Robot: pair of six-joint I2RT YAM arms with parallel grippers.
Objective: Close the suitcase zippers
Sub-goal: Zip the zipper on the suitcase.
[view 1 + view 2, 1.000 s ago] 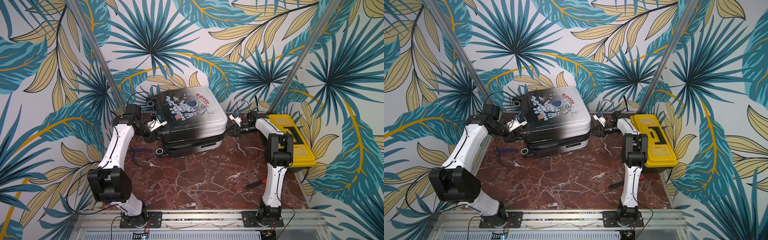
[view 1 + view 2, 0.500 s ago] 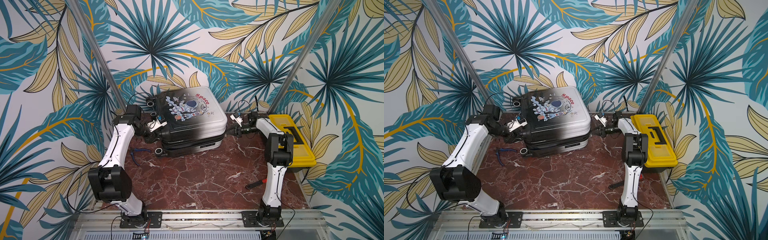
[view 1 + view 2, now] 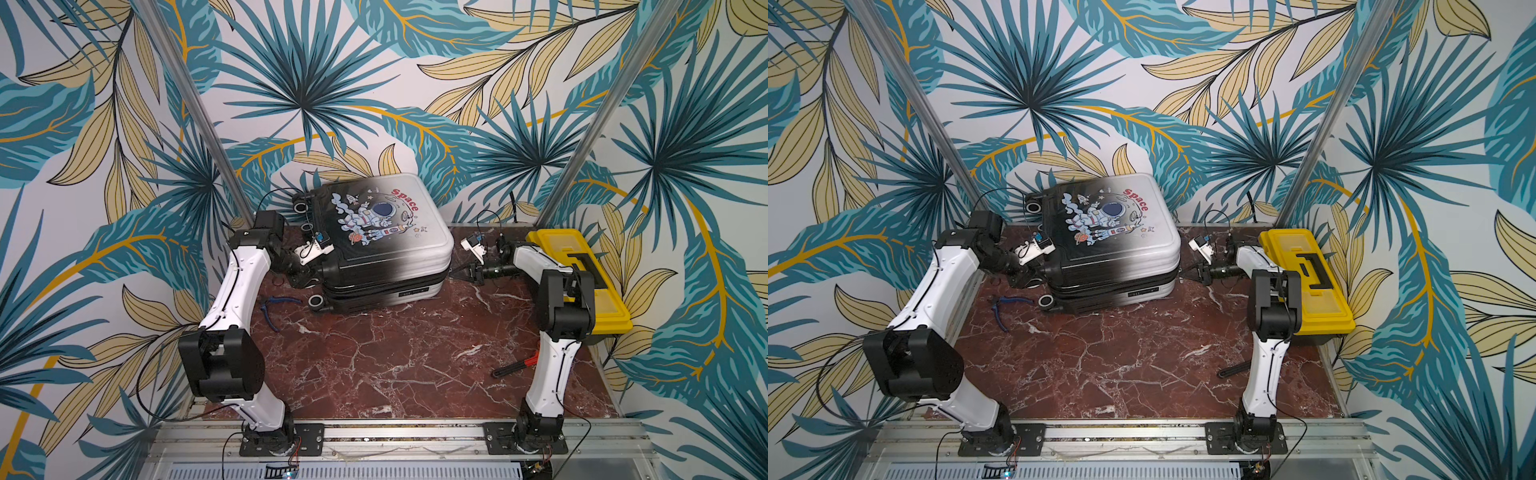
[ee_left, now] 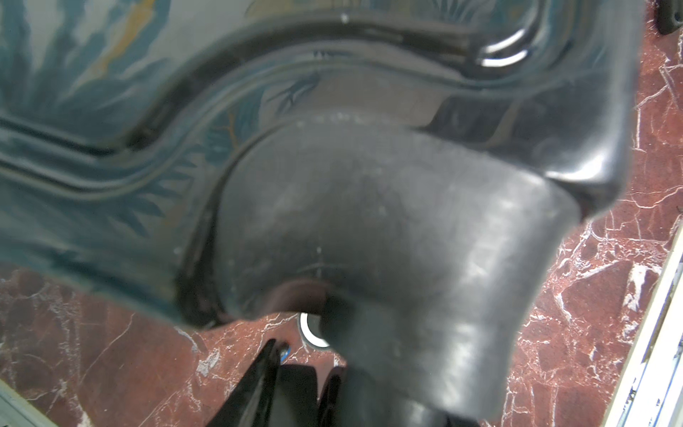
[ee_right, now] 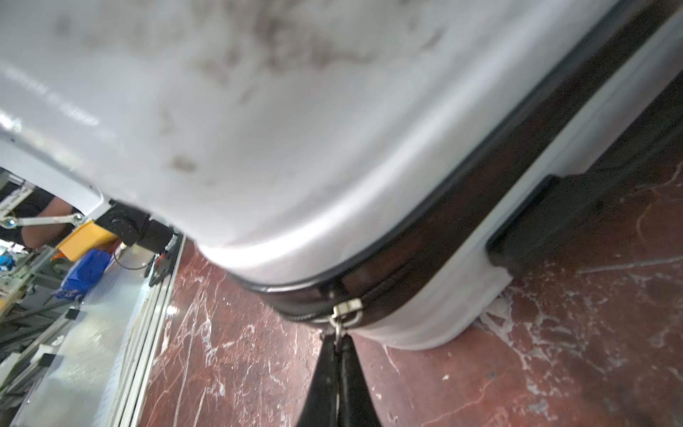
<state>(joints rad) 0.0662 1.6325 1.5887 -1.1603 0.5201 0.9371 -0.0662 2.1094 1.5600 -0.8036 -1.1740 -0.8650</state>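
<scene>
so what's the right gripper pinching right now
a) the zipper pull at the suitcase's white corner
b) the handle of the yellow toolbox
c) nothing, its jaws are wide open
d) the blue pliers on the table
a: in the right wrist view the right gripper is shut on the metal zipper pull, which hangs from the dark seam band at the white corner of the suitcase.
</scene>
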